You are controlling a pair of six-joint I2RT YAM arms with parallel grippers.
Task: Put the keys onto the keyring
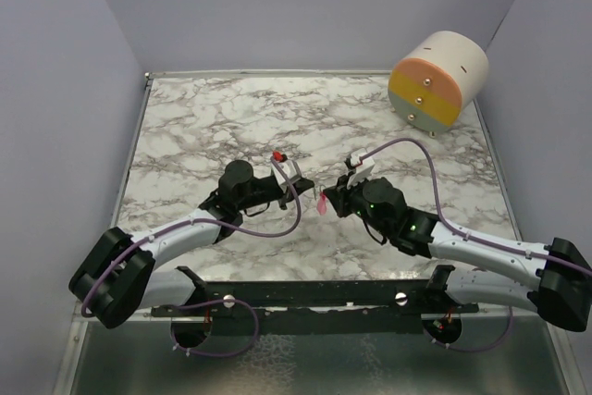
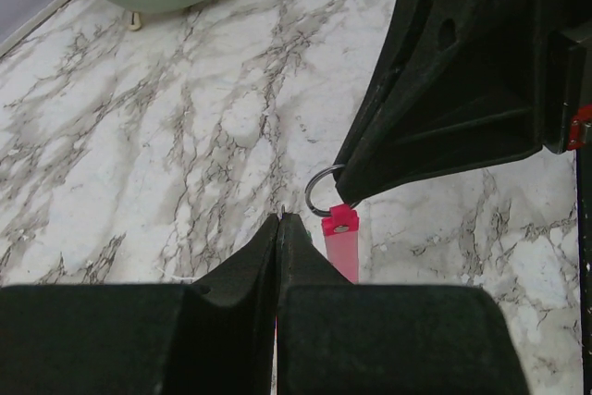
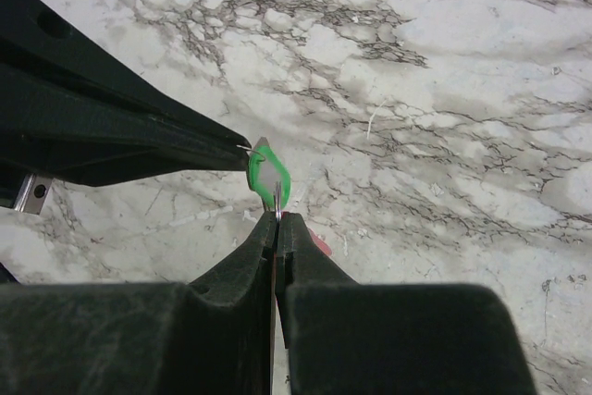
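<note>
The right claw [image 3: 276, 220] is pressed together on the thin wire of the keyring [image 2: 317, 194], and we see it pinching this ring well above the marble bench [image 1: 203, 127]. The pink-red key [image 2: 342, 245] has its head at the ring, right under the tip of the right claw, and its longer body points away from the ring. The left claw [image 2: 280, 221] is also closed, with no gap between its fingers, and it pinches the green key [image 3: 268, 175] at one edge. In the right wrist view the green key stands tilted between the two claw tips, and its open head is touching the ring wire. We cannot tell if the wire already passes through the hole. From above, both claws meet tip to tip near the middle of the bench, with the pink-red key between them. A round drum [image 1: 437, 79] with a coloured striped face lies well apart, at the far right corner.
</note>
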